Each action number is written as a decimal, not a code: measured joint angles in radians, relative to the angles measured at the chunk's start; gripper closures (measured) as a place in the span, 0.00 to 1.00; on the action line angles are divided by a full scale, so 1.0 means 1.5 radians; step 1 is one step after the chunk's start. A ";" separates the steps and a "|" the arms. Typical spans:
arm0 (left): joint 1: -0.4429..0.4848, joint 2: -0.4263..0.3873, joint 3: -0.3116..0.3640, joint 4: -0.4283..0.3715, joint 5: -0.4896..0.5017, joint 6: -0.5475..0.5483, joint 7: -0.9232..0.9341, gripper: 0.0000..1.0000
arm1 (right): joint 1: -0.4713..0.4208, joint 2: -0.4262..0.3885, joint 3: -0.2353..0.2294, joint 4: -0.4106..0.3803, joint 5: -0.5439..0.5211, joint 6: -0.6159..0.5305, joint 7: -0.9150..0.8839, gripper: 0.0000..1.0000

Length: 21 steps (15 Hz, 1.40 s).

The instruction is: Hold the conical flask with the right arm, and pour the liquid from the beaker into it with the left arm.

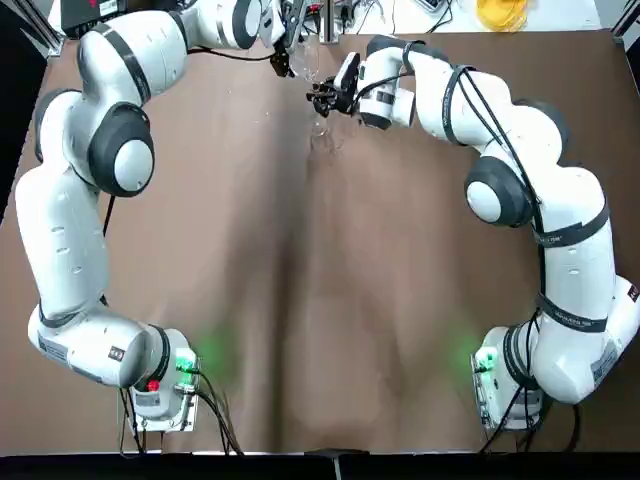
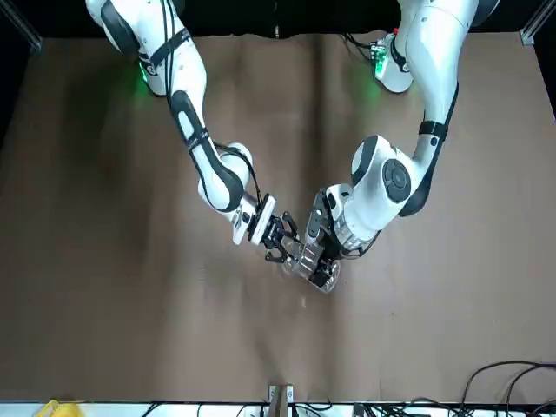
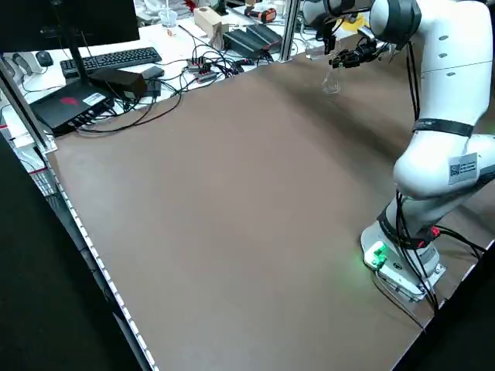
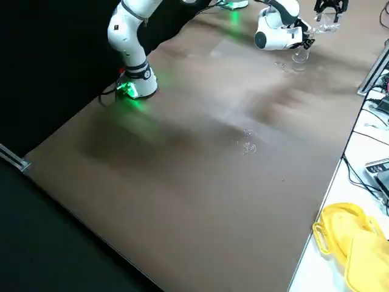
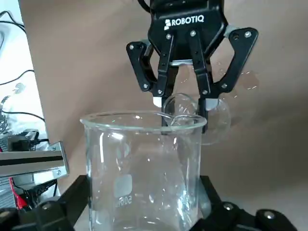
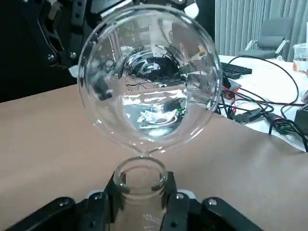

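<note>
left gripper [image 5: 139,204]: closed around the tilted beaker [image 5: 144,178], its lip above the flask mouth
right gripper [image 6: 142,202]: pinched the neck of the conical flask [image 6: 139,211]

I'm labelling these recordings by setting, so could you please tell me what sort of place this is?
Probably a robotics lab: two white robot arms share a brown-covered table, with a keyboard and tangled cables on a desk beyond.
</note>
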 joint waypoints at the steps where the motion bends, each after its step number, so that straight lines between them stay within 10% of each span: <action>1: 0.000 0.000 0.000 0.000 0.002 -0.002 0.000 0.04 | 0.000 0.000 0.000 0.000 0.000 0.000 0.000 0.61; 21: -0.012 -0.010 -0.001 -0.005 0.058 -0.021 -0.021 0.04 | 0.000 0.001 0.000 0.002 0.002 0.002 0.000 0.61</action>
